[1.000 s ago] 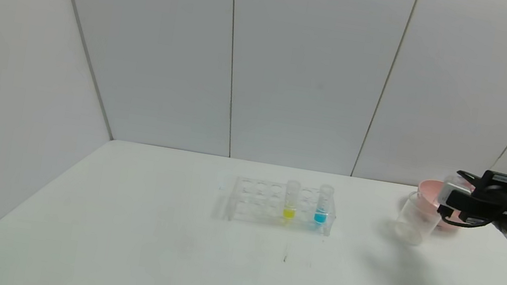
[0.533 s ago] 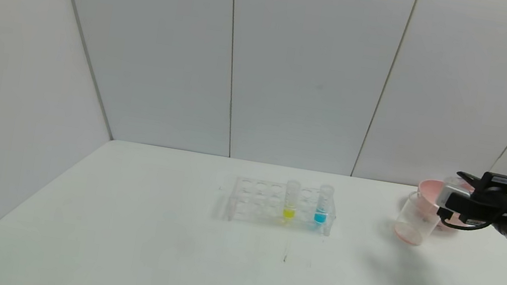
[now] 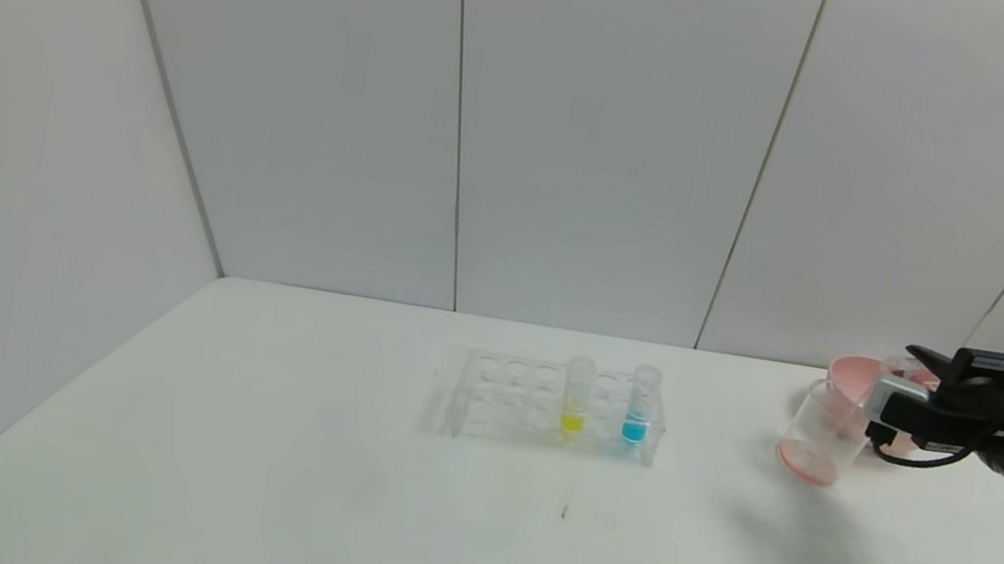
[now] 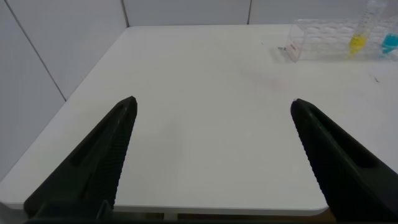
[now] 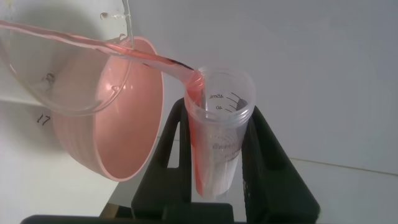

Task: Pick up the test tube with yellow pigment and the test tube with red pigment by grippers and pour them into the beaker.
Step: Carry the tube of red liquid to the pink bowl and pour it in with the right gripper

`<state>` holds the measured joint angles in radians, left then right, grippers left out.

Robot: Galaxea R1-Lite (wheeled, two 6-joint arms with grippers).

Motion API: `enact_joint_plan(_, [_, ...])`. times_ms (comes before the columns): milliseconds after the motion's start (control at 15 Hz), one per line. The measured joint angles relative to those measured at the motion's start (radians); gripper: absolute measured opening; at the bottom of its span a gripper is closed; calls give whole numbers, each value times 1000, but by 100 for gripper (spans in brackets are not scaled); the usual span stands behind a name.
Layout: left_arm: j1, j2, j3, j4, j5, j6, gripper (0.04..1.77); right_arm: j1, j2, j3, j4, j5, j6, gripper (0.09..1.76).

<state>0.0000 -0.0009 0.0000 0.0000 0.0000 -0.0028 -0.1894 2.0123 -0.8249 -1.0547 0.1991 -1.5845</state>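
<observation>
So the right gripper (image 3: 894,405) is clamped on the small clear round-bottomed tube with the red liquid (image 5: 214,134), tipped over near the table's right edge, with a thin red stream running into the clear straight-sided beaker (image 3: 818,431). The stream crosses right at the beaker's lip with the pink round bowl (image 5: 115,118) just behind, so a wobble or steeper tip could spill it. The left gripper (image 4: 211,155) hangs spread wide and empty over the near left corner, and the yellow-liquid tube (image 3: 577,395) sits in the clear rack (image 3: 504,400) mid-table.

My right gripper (image 5: 214,180) black, white block. Held tube (image 5: 214,143): clear, red streak. Beaker (image 3: 822,434): clear, red-tinged base. Bowl (image 5: 112,118) at its 1 o'clock: pink. Rack (image 3: 555,405) clear; tubes yellow (image 3: 576,399), blue (image 3: 640,405).
</observation>
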Motion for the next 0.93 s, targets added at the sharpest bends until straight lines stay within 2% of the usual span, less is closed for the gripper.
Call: enact_joint_plan(933, [0,0,0,0,0,0,176,-3,20,30,-67,0,-45,52])
